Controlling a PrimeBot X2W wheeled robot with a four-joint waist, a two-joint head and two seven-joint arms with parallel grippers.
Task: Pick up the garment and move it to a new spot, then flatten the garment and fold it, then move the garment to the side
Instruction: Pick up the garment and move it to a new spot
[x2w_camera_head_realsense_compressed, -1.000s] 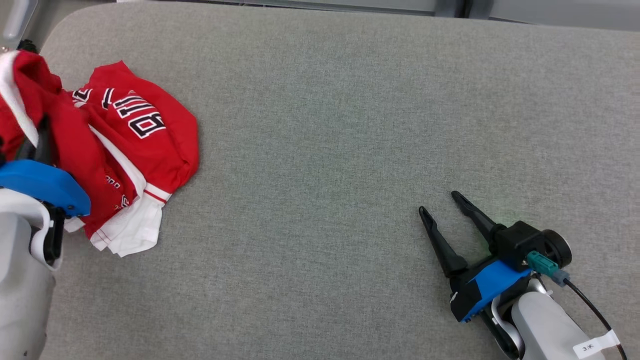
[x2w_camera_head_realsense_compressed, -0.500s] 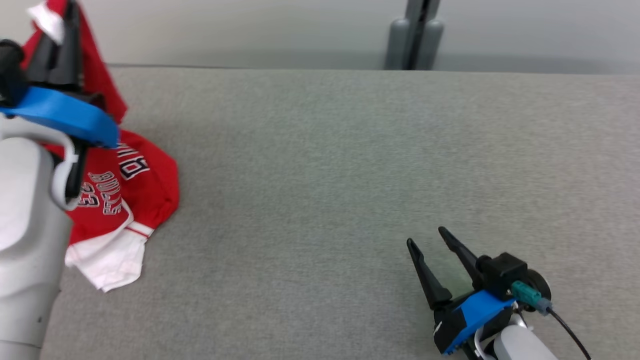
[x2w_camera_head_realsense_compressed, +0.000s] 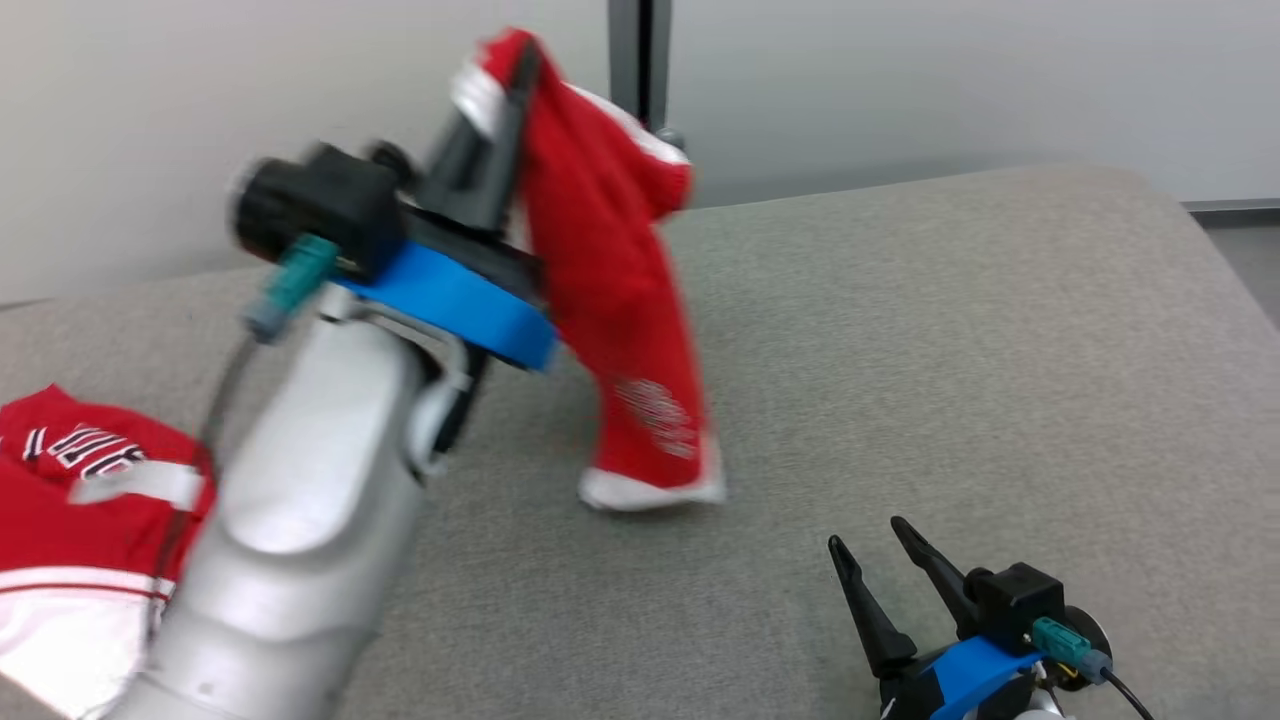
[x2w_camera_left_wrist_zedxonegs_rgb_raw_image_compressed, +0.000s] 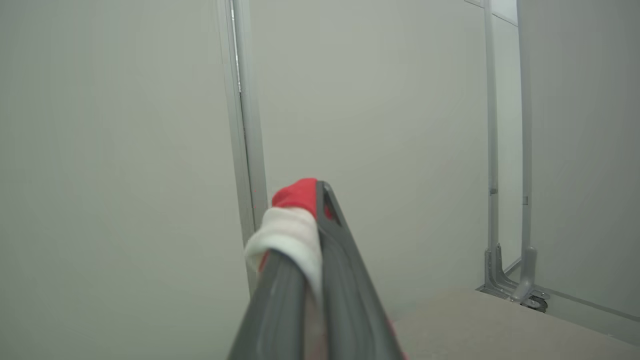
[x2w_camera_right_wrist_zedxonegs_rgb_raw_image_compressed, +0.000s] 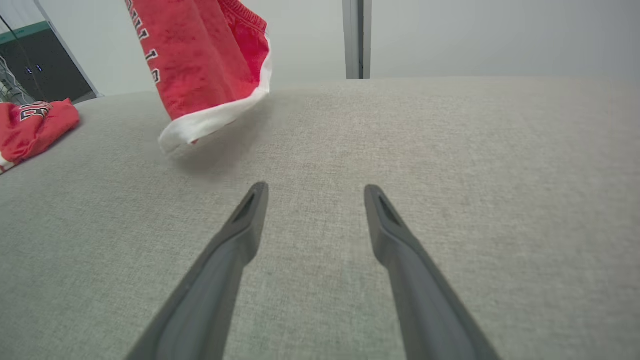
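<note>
A red garment (x2w_camera_head_realsense_compressed: 620, 300) with white trim hangs in the air from my left gripper (x2w_camera_head_realsense_compressed: 515, 65), which is shut on its top edge. Its white hem dangles just above the grey table (x2w_camera_head_realsense_compressed: 950, 350), near the middle. The left wrist view has the two fingers pressed together with red and white cloth (x2w_camera_left_wrist_zedxonegs_rgb_raw_image_compressed: 290, 230) bunched at their tips (x2w_camera_left_wrist_zedxonegs_rgb_raw_image_compressed: 315, 200). My right gripper (x2w_camera_head_realsense_compressed: 865, 545) is open and empty low over the table at the lower right. In the right wrist view the hanging garment (x2w_camera_right_wrist_zedxonegs_rgb_raw_image_compressed: 200, 60) is ahead and to the left of my right gripper (x2w_camera_right_wrist_zedxonegs_rgb_raw_image_compressed: 312, 192).
A second red garment (x2w_camera_head_realsense_compressed: 70, 500) with black-and-white lettering lies crumpled at the table's left edge (x2w_camera_right_wrist_zedxonegs_rgb_raw_image_compressed: 35, 125). A grey post (x2w_camera_head_realsense_compressed: 640, 60) stands against the pale wall behind the table. The table's right edge drops off at the far right.
The camera has shifted. My left arm has raised the garment off the pile and swung it rightward over the table's middle. The right gripper stays open but has moved a short way.
</note>
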